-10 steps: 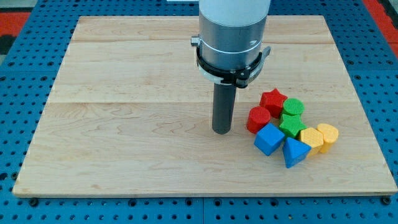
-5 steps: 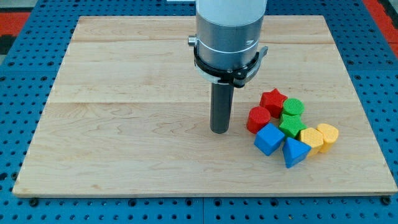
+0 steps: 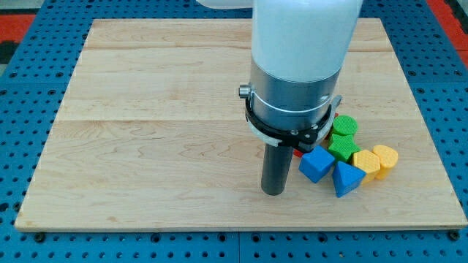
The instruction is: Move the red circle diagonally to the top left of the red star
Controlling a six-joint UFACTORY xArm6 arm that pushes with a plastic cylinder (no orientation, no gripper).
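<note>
My tip rests on the wooden board near its bottom edge, just left of and below the blue cube. The arm's grey body hides the red circle and the red star; only a sliver of red shows under the collar, above the blue cube. The cluster on the right also holds a green cylinder, a green star, a blue triangular block, a yellow block and a yellow cylinder-like block.
The board lies on a blue perforated table. A red area shows at the view's top left corner.
The arm has moved toward the view's bottom and slightly right. My tip went from left of the red circle to below it, and the arm body now covers both red blocks.
</note>
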